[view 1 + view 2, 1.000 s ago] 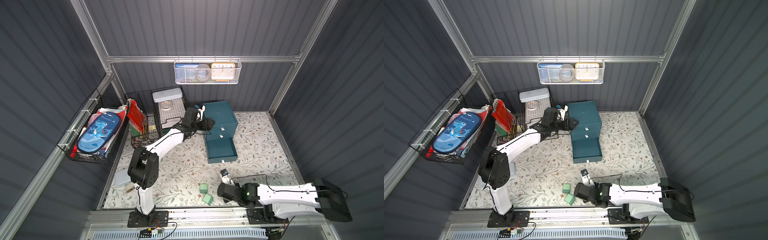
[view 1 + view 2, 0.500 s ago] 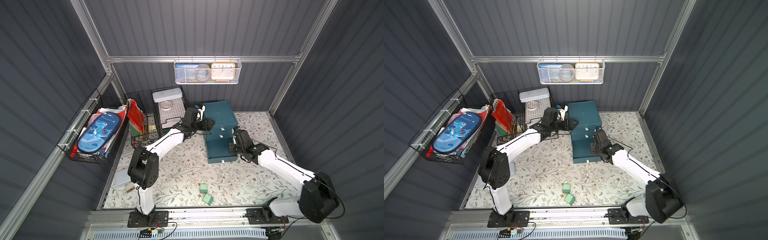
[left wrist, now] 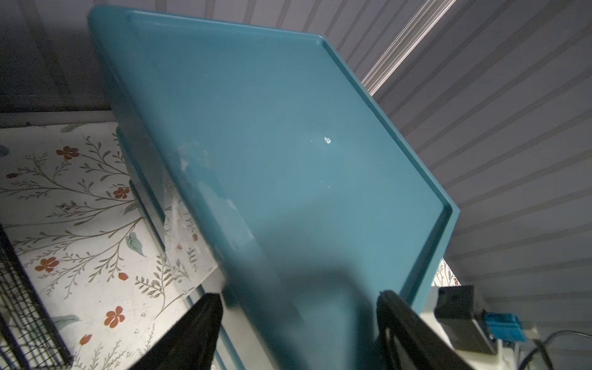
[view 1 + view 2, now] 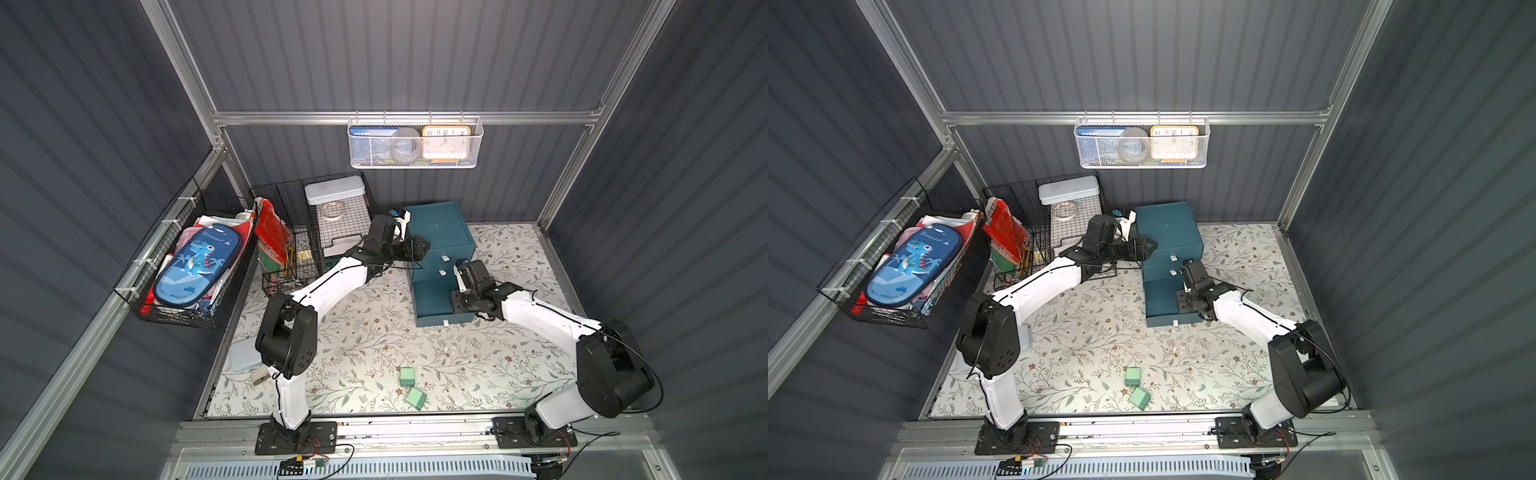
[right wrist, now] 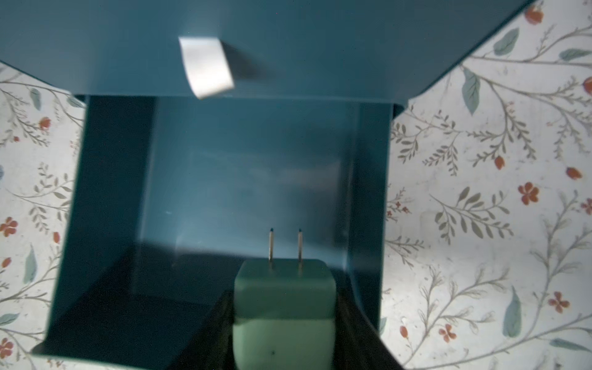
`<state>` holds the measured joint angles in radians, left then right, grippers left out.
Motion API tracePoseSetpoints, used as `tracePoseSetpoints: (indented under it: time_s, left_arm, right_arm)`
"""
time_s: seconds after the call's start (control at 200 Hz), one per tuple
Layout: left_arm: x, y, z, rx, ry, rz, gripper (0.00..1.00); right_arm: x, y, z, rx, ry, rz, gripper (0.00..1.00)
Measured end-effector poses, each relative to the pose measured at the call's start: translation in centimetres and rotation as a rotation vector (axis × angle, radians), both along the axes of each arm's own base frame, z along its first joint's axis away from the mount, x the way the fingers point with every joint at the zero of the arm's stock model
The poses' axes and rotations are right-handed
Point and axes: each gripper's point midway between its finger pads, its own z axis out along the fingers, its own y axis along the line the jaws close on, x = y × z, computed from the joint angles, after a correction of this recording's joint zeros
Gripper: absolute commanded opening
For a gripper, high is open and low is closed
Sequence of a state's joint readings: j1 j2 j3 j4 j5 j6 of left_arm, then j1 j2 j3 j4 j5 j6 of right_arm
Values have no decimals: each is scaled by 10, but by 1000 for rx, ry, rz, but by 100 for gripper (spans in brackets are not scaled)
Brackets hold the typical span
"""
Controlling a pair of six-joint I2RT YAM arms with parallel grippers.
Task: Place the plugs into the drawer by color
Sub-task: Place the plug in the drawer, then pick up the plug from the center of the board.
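Since a second ago my right arm has swung from the front of the tabletop up to the cabinet. The right claw (image 5: 283, 307) now hangs over the pulled-out bottom drawer (image 5: 224, 179). Its fingers are part-way closed on a mint green cube-shaped plug (image 5: 283, 288), whose two metal prongs point towards the drawer's back. I cannot tell whether the plug touches the drawer floor. In both top views this claw covers the side of the drawer nearest its own arm.

My left arm has stayed put. The left claw (image 4: 417, 249) sits at the upper left edge of the dark teal three-drawer cabinet (image 4: 440, 226). Its fingers are part-way apart with the cabinet's top corner between them. Whether they actually pinch it I cannot tell from the wrist view.

Small white pull tabs (image 4: 446, 257) mark the two shut drawer fronts above. Two more mint green plugs (image 4: 407, 376) lie just beside each other near the front of the floral-patterned tabletop (image 4: 365, 332), well apart from the cabinet.
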<state>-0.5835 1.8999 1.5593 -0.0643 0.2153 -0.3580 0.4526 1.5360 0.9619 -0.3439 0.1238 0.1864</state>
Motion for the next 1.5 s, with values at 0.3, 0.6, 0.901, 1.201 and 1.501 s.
tracePoseSetpoints:
  time_s: [0.3, 0.6, 0.901, 1.201, 1.501]
  left_arm:
    - [0, 0, 0, 0, 1, -1, 81]
    - [0, 0, -1, 0, 1, -1, 81]
    - [0, 0, -1, 0, -1, 0, 81]
    - [1, 1, -1, 1, -2, 4, 81]
    - [1, 1, -1, 3, -3, 6, 81]
  right_arm:
    - [-3, -8, -26, -54, 64, -29, 52]
    - [-1, -11, -30, -78, 77, -50, 67]
    - [-47, 59, 62, 95, -115, 168, 67]
    - [-183, 123, -16, 88, 19, 497, 74]
    - [-202, 152, -49, 76, 53, 533, 75]
